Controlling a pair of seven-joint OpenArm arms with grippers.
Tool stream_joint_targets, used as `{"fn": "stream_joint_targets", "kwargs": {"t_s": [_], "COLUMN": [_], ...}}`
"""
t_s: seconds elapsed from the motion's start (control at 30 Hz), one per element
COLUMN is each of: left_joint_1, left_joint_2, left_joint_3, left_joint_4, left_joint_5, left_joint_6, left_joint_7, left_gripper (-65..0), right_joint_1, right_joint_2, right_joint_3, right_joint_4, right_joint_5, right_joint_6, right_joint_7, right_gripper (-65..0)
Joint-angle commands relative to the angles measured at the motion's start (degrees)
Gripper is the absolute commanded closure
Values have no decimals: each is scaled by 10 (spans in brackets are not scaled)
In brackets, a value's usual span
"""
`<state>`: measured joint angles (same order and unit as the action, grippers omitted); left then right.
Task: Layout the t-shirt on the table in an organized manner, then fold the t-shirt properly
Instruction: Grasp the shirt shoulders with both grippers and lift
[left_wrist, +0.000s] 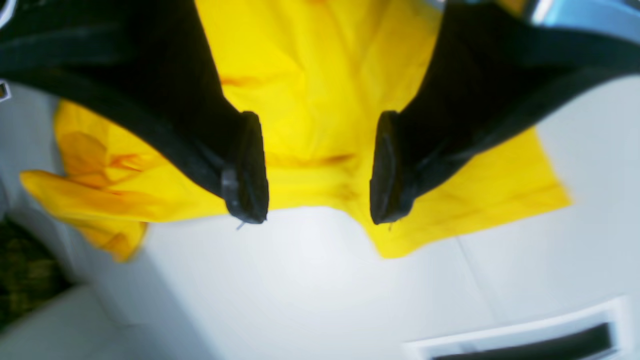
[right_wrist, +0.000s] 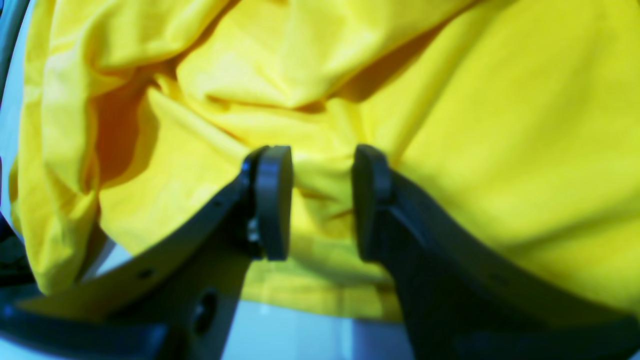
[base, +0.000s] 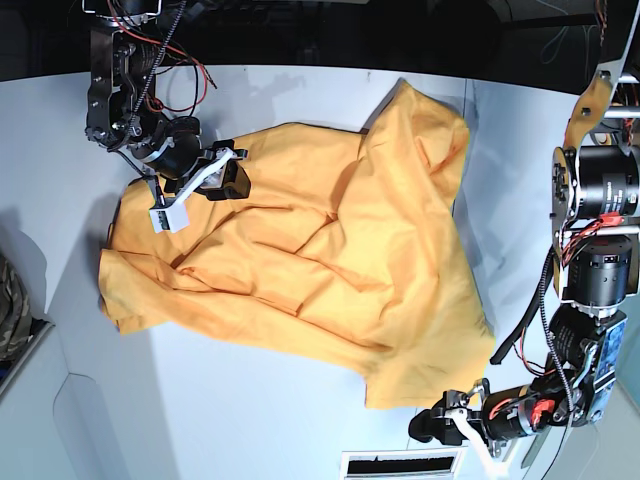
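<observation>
Nearest you in the base view, your left hand (base: 452, 425) sits at the bench's (base: 250, 410) front edge, just off the shirt's (base: 330, 250) near corner. Its wrist view shows the jaws wide apart with nothing between them: the fingertips (left_wrist: 247, 170) hover over the shirt's hem (left_wrist: 320, 185) and the white bench (left_wrist: 300, 290), gripping no cloth. A dark slot (base: 398, 465) lies in the bench beside that hand.

The shirt lies spread but rumpled across the middle of the bench, folds running through it, one corner raised toward the far side.

At the far left, your right hand (base: 205, 178) hovers over the shirt. In its wrist view the jaws stand about half open, with nothing between the pads (right_wrist: 272, 200); the yellow cloth lies below them.
</observation>
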<state>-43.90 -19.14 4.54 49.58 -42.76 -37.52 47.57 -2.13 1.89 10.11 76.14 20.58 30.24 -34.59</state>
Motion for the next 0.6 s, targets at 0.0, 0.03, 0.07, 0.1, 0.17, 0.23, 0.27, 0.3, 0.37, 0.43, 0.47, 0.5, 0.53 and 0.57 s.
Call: {"fn": "stream_joint_targets", "kwargs": {"t_s": [0.0, 0.03, 0.07, 0.1, 0.17, 0.23, 0.27, 0.3, 0.37, 0.43, 0.47, 0.5, 0.53, 0.57], "left_joint_1": [-7, 7, 23, 42, 87, 140, 167, 195, 250, 306, 335, 363, 391, 417], "left_joint_2": [-19, -30, -42, -56, -82, -109, -121, -133, -151, -167, -174, -181, -185, -187], "left_joint_3": [-3, -3, -3, -4, -4, -4, -4, -4, -4, -4, -5, -7, -10, -16], "left_joint_4": [10, 11, 13, 17, 31, 57, 74, 94, 141, 198, 229, 261, 291, 318], "left_joint_5": [-51, -102, -146, -184, -234, -253, -257, -257, -257, -257, -256, -256, -257, -256], "left_joint_6": [-25, -25, -25, -25, -25, -25, -25, -25, -25, -25, -25, -25, -25, -25], "left_joint_7": [9, 34, 60, 82, 107, 110, 110, 110, 110, 114, 115, 114, 114, 114], "left_gripper": [-359, -358, -358, -358, -357, -356, -357, -356, -357, -356, -356, -356, -357, -357], "right_joint_1": [0, 0, 0, 0, 0, 0, 0, 0, 0, 0, 0, 0, 0, -3], "right_joint_2": [2, 2, 2, 2, 2, 3, 3, 4, 9, 18, 23, 29, 35, 42], "right_joint_3": [1, 1, 1, 1, 1, 2, 3, 7, 19, 38, 51, 67, 85, 104], "right_joint_4": [7, 10, 14, 20, 38, 62, 75, 87, 108, 120, 122, 122, 122, 122], "right_joint_5": [5, 10, 14, 16, 16, 15, 15, 15, 15, 15, 15, 15, 15, 16], "right_joint_6": [0, 0, 0, 0, 0, 0, -1, -4, -5, -14, -19, -20, -20, -20], "right_joint_7": [-10, -10, -10, -10, -11, -15, -17, -18, -19, -19, -19, -19, -19, -19], "right_gripper": [-217, -217, -217, -217, -217, -217, -217, -217, -217, -217, -217, -218, -234, -262]}}
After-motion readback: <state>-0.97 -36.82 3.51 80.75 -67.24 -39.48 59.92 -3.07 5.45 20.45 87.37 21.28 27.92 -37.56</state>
